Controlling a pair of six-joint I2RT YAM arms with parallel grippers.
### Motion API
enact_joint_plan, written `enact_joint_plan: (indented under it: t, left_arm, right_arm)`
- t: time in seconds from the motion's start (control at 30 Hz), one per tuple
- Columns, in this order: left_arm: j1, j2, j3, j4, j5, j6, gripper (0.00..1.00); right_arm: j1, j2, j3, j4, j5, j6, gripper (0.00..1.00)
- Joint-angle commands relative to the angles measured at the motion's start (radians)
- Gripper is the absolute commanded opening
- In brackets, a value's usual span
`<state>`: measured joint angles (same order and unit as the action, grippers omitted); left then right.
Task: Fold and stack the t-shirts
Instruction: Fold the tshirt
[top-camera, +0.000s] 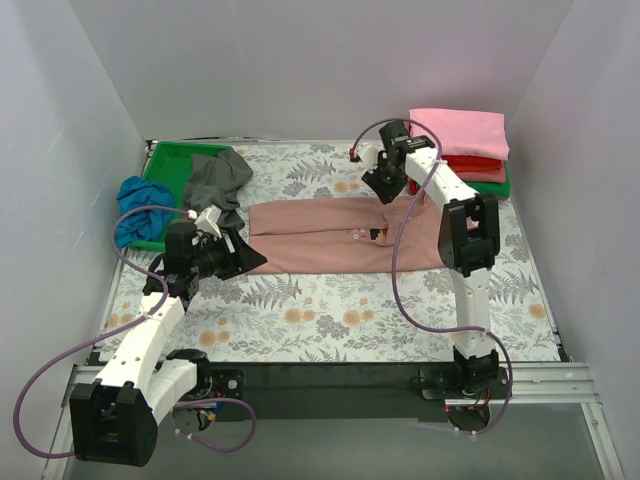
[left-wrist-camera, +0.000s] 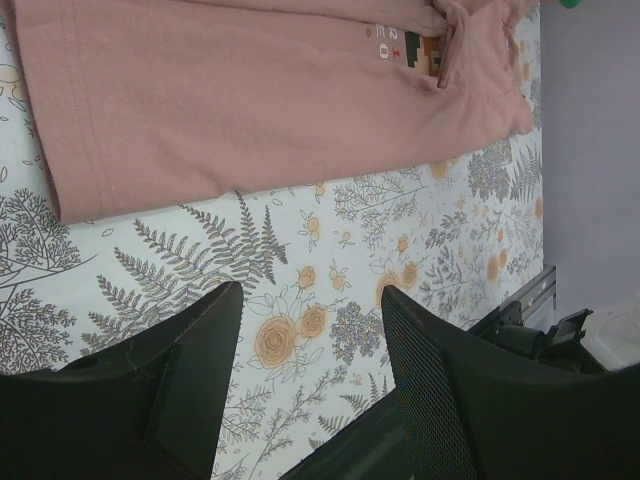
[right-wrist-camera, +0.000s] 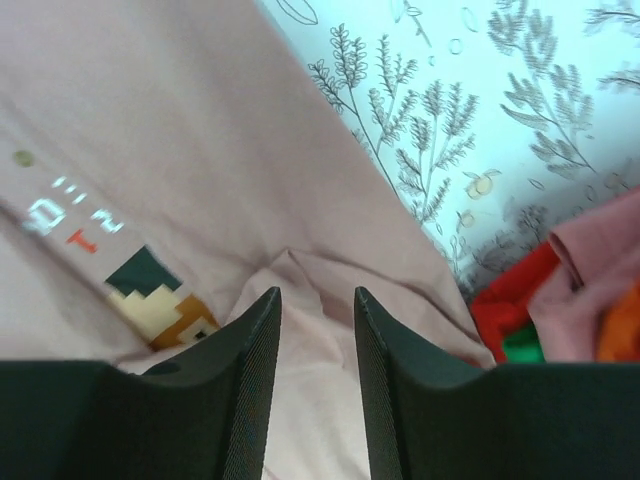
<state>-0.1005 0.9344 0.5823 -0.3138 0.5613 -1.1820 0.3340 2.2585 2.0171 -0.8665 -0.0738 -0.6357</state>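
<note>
Dusty-pink cotton t-shirt (top-camera: 330, 235): flat, mid-table, on floral table covering (top-camera: 330, 310).
Chest print (right-wrist-camera: 150, 300): pixel figure; small white characters, illegible.
Left gripper (left-wrist-camera: 310, 300): fingers apart, empty.
Right gripper (right-wrist-camera: 316, 300): fingers apart, empty, over shirt.

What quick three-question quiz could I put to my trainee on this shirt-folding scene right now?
1. True or false: the left gripper is clamped on the dusty-pink shirt.
2. Which one tops the stack at the far right? A. pink shirt B. blue one C. grey one
3. Fill in: the right gripper is above the dusty-pink shirt with its jaws ____.
Key: 1 false, it is open over the table covering; 2 A; 3 open.
</note>
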Motion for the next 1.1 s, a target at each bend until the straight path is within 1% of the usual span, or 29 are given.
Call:
enact_joint_plan:
  t: [0.0,0.07,0.1,0.17,0.2,0.27,0.3,0.4,0.43,0.5,0.6,0.9,1.07]
  left_arm:
    - [-0.002,-0.012,0.004,-0.002,-0.001,0.018,0.57]
    - [-0.002,-0.014,0.005,-0.004,0.000,0.018,0.57]
    - [-0.002,-0.013,0.007,-0.004,0.002,0.016,0.57]
    - [-0.002,-0.013,0.004,-0.001,0.006,0.016,0.57]
    - [-0.002,-0.013,0.004,-0.001,0.008,0.018,0.57]
    - [-0.002,-0.014,0.004,-0.001,0.009,0.016,0.57]
    - [-0.002,-0.017,0.004,-0.001,0.009,0.016,0.57]
    - [-0.002,-0.019,0.004,0.001,0.009,0.018,0.57]
    - [-0.002,-0.019,0.004,0.001,0.009,0.018,0.57]
    - [-0.002,-0.019,0.005,0.001,0.008,0.018,0.57]
    - [-0.002,-0.016,0.005,0.001,0.008,0.016,0.57]
    - [-0.002,-0.008,0.004,0.002,0.008,0.018,0.57]
    - [-0.002,-0.003,0.004,-0.004,0.002,0.018,0.57]
  right_arm:
    - [-0.059,-0.172,-0.018,0.017,-0.128,0.042,0.41]
    - [-0.122,-0.207,-0.079,0.018,-0.196,0.048,0.41]
    - [-0.147,-0.235,-0.102,0.017,-0.249,0.050,0.39]
    - [-0.206,-0.250,-0.171,0.017,-0.286,0.048,0.36]
    - [-0.223,-0.257,-0.190,0.017,-0.303,0.047,0.30]
    - [-0.248,-0.258,-0.245,0.017,-0.294,0.034,0.21]
    - [-0.251,-0.255,-0.265,0.017,-0.265,0.031,0.11]
    - [-0.253,-0.228,-0.291,0.021,-0.197,0.025,0.03]
    - [-0.251,-0.217,-0.290,0.030,-0.172,0.033,0.02]
    - [-0.253,-0.183,-0.273,0.038,-0.112,0.042,0.01]
    - [-0.250,-0.145,-0.244,0.063,-0.064,0.062,0.01]
    - [-0.210,-0.050,-0.170,0.075,-0.073,0.070,0.01]
    - [-0.185,-0.002,-0.068,0.077,-0.084,0.079,0.01]
